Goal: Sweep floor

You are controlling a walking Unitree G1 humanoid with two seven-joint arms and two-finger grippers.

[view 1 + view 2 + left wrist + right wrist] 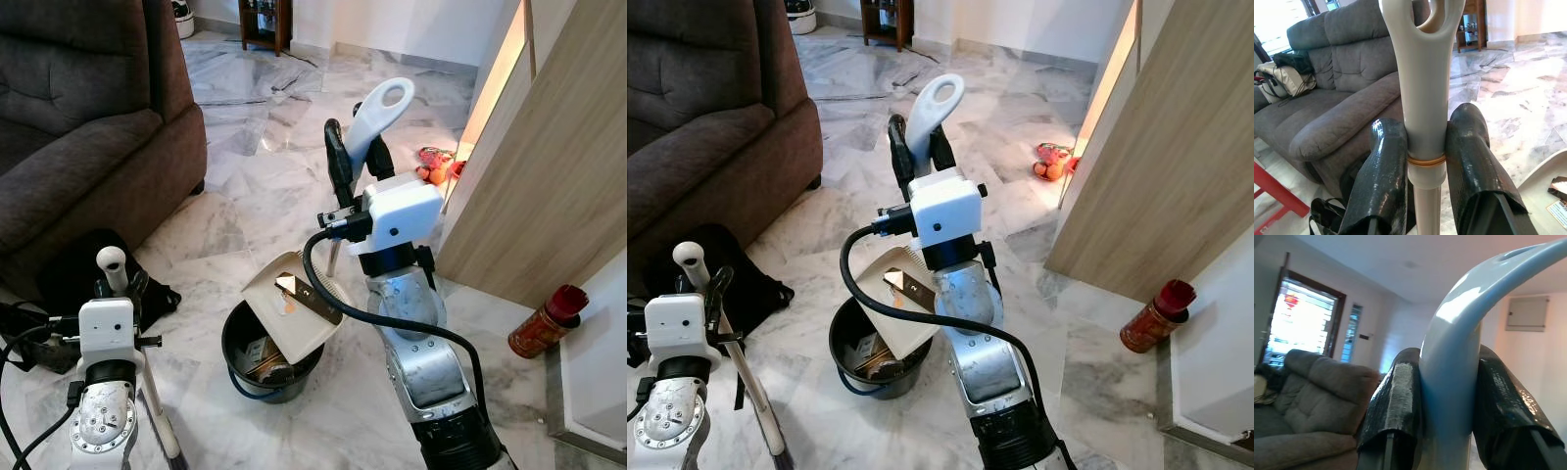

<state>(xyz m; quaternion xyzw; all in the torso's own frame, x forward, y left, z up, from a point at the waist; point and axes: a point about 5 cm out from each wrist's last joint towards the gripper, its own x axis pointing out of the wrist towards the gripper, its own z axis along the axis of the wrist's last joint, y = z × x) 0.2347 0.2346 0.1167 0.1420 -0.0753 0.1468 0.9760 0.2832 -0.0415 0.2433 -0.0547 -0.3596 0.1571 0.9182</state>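
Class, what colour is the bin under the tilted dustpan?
Black bin; clearest in the right eye view.

Dustpan [294, 308] tilted over bucket [269, 364], sofa [78, 127] left, can [547, 321] right

floor [245, 196]: white and grey veined marble, glossy
sofa [78, 127]: dark grey-brown fabric
bucket [240, 367]: black, with mixed brown and pale litter inside
dustpan [294, 313]: cream tray, pale white looped handle; a shiny brown-gold wrapper lies in it
broom handle [1422, 98]: off-white, with a thin orange-tan band
right hand [358, 157]: glossy black fingers on a white housing, silver arm
left hand [1422, 166]: black textured fingers, white housing
can [547, 321]: red with yellow markings, dark red lid
cabinet [549, 176]: light wood grain
bag [88, 269]: black
toy [438, 164]: red and orange
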